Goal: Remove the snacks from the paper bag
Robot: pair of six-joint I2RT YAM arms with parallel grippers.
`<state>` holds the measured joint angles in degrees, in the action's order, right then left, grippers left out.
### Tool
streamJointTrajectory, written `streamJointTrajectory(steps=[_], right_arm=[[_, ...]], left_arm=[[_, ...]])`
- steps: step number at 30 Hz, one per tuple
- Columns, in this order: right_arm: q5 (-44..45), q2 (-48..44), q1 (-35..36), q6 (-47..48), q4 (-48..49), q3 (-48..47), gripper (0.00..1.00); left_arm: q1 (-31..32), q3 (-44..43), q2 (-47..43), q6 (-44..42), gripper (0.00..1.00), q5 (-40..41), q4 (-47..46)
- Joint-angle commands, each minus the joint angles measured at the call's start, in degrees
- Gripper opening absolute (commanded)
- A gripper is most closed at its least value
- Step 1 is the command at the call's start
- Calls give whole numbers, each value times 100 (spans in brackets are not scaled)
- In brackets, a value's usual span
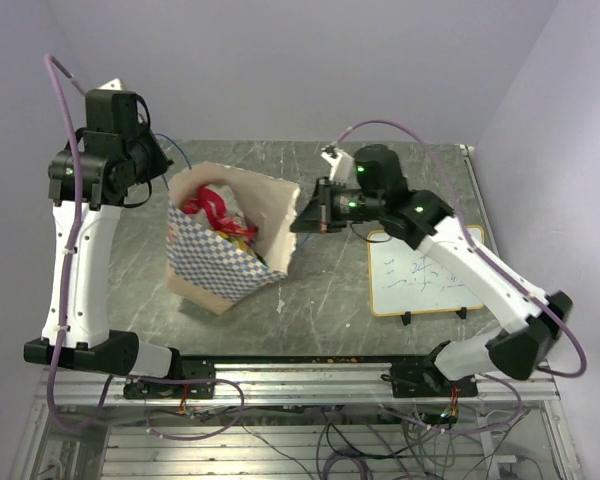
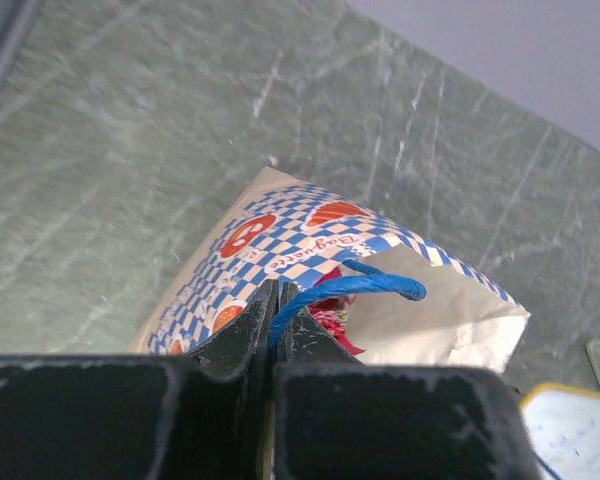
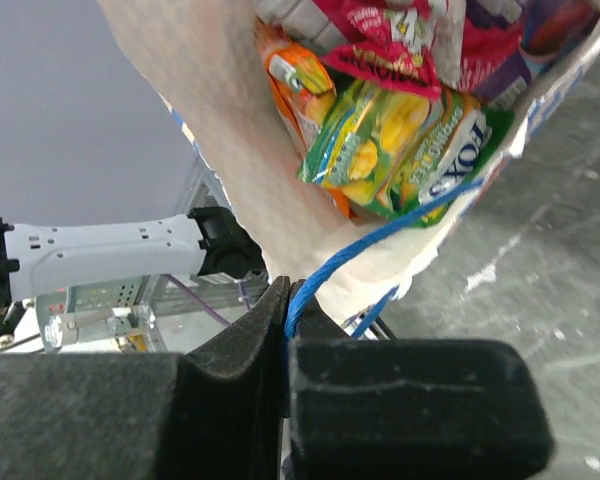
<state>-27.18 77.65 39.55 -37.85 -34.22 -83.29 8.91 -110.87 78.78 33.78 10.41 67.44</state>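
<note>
Bag (image 1: 230, 255) on table (image 1: 330, 290), left of centre, tipped with mouth up and open, checkered band on the near face, tan base at near left. Strung between both grippers.

Left gripper (image 1: 163, 168) at bag's far-left side. Left wrist view: left gripper (image 2: 277, 295) with fingers pinched together on blue string of left handle (image 2: 365, 285), no visible gap beyond the string; loop arcing right from the fingertips over the bag (image 2: 280, 240) mouth.

Right gripper (image 1: 302, 218) at bag's right rim. Right wrist view: right gripper (image 3: 285, 295) with fingers pressed together on right handle (image 3: 380, 235); string running straight from the pinch up to the paper edge.

Snacks (image 1: 220, 215) all inside bag, none on table. Red-and-white packet on top in overhead view. Right wrist view into the mouth: snacks (image 3: 380, 150) heaped against the bag (image 3: 220, 140) wall, with green-yellow packet in front, orange one to its left, pink and purple behind.

Board (image 1: 425, 270) flat on table, right side, well apart from bag, partly under right forearm.
</note>
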Motion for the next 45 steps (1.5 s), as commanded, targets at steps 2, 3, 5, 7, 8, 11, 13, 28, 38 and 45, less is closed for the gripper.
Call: streamJointTrajectory(steps=[2,3,5,7,8,11,13,28,38,45], right_arm=[[79,773,665,-288,1161,-711,0],[92,915,804,-274,1211,-797,0],[86,1136,1038,-171,1331,-831,0],[132,1293,1246,12,1272,-784,0],[141,1379,1309,113,1170,-763,0],[152,1573,1442,559,705,-854,0],[202,1655,1577,899,313,-991,0],[1588,1097,1881,2256,-590,-386,3],[2177,1220,1504,2966,-997,-937,28],[3549,1583,1473,2878,-1470,-1887,62]], left_arm=[[-270,-757,4,-480,7,89,-774],[-275,-640,-27,-458,7,-107,-847],[-275,-162,-211,-307,7,-505,-1077],[-284,494,-508,-195,7,-987,-1419],[-284,788,-644,-125,7,-1184,-1519],[-284,1475,-1037,36,7,-1832,-1831],[-284,1790,-1259,186,7,-2078,-1926],[-284,2725,-1845,1147,7,-2584,-2679],[-284,1840,-1314,629,7,-1860,-1454],[-284,1800,-1367,228,7,-2024,-1322]])
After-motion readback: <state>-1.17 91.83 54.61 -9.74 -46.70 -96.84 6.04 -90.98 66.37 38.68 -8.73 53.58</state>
